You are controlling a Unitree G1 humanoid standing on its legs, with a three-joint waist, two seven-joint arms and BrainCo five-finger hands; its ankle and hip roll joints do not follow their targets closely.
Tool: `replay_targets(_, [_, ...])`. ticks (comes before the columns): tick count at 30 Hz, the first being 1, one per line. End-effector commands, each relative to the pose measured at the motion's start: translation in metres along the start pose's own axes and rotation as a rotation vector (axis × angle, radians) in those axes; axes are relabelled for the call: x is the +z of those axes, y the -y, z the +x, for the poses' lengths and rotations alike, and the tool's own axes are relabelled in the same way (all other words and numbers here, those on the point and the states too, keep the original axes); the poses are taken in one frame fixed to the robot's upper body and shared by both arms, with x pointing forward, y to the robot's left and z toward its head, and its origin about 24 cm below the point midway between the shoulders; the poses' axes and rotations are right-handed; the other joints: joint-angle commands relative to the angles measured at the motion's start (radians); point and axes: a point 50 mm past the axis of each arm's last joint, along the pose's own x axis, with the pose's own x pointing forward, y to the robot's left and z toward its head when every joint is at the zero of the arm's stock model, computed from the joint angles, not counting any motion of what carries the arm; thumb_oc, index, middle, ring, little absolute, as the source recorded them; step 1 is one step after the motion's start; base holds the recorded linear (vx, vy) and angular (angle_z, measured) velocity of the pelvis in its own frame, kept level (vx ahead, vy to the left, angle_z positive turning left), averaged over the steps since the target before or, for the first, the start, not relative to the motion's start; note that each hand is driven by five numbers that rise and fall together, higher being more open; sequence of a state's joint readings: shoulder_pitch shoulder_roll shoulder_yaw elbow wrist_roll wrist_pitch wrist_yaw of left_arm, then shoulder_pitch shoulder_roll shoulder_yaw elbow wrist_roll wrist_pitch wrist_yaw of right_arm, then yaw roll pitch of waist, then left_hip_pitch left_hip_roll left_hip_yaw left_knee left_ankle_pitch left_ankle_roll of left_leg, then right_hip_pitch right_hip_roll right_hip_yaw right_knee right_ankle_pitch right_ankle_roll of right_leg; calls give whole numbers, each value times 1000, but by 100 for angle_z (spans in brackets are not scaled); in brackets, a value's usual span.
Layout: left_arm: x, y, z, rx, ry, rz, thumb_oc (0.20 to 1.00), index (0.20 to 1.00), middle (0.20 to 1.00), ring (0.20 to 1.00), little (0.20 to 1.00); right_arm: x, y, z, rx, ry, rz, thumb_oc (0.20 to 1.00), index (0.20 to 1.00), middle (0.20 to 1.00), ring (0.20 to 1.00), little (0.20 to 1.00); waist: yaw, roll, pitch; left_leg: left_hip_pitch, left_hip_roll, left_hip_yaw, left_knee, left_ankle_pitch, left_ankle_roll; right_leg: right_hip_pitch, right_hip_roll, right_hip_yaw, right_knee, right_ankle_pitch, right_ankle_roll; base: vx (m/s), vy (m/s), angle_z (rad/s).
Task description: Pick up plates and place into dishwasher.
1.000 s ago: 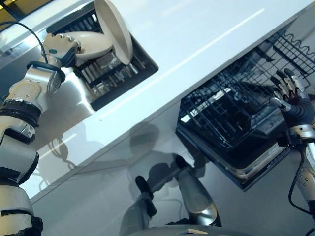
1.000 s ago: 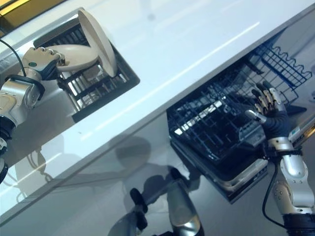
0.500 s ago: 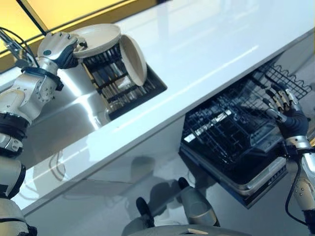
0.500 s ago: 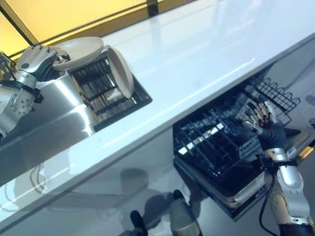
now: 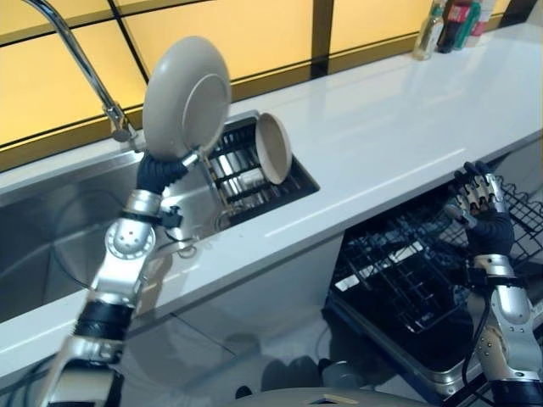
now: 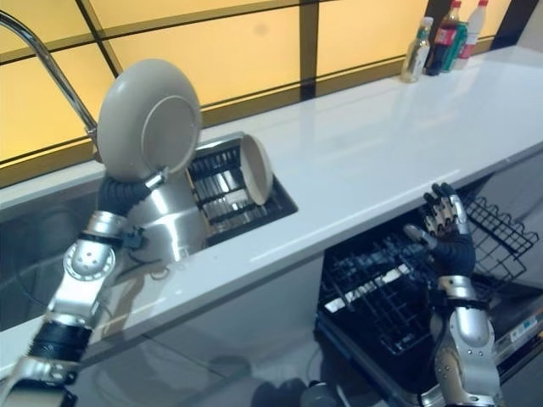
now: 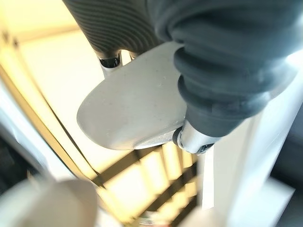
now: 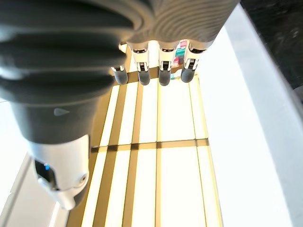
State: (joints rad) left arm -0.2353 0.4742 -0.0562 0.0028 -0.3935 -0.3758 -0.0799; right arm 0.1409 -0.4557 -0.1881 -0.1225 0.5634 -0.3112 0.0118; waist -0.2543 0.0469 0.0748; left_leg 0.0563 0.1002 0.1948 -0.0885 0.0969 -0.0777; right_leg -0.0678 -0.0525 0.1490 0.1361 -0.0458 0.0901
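My left hand [image 5: 159,173] is shut on the lower rim of a beige plate [image 5: 187,97], held high above the sink and standing almost upright. In the left wrist view the plate [image 7: 132,113] lies pinched between thumb and fingers. A second beige plate [image 5: 273,148] stands on edge in the dark sink rack [image 5: 242,170]. At the lower right the dishwasher's black wire rack [image 5: 399,271] is pulled out. Above that rack's right side my right hand [image 5: 479,199] hovers open and holds nothing, its fingers [image 8: 151,75] straight.
A curved metal faucet [image 5: 76,59] rises behind the steel sink basin [image 5: 51,246]. The white counter [image 5: 407,127] runs to the right, with bottles [image 5: 450,21] at its far end. Yellow window panels back the counter.
The camera has swung upward. My left hand has lifted the plate from the sink rack to well above it and tipped it upright. The right hand stays open over the dishwasher rack.
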Motion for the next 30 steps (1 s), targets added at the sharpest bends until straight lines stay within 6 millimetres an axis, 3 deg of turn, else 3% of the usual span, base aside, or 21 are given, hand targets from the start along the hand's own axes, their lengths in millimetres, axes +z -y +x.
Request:
replay_targets(1, [27, 3, 9, -67, 148, -190, 200, 200, 200, 200, 200, 28, -15, 8, 42, 184, 36, 1000, 1000, 1000, 1000, 1000, -1, -36, -59, 19, -18, 6, 60, -158, 45, 15, -39, -9, -64, 30, 78, -68, -21, -5])
replay_targets(8, [23, 56, 0, -312, 141, -674, 200, 200, 200, 200, 200, 26, -34, 17, 161, 165, 234, 1000, 1000, 1000, 1000, 1000, 9, -33, -68, 31, -28, 10, 58, -167, 55, 19, -33, -8, -75, 48, 77, -66, -18, -7])
replay_targets(14, [13, 83, -5, -391, 106, -921, 200, 200, 200, 200, 200, 14, -65, 23, 326, 95, 490, 1000, 1000, 1000, 1000, 1000, 25, -33, -80, 37, -35, 14, 58, -174, 58, 25, -38, -16, -90, 60, 78, -35, -34, -6])
replay_targets(20, [1, 110, -21, -475, 17, -1010, 200, 200, 200, 200, 200, 15, -101, 24, 539, 24, 601, 1000, 1000, 1000, 1000, 1000, 49, -38, -94, 31, -40, 5, 64, -178, 65, 27, -44, -32, -93, 60, 74, -12, -41, 1])
replay_targets(30, [-19, 113, -39, -502, -52, -1009, 200, 200, 200, 200, 200, 20, -144, 21, 811, -79, 764, 1000, 1000, 1000, 1000, 1000, 87, -54, -107, 24, -44, -17, 64, -179, 67, 36, -48, -61, -101, 57, 70, 4, -5, 2])
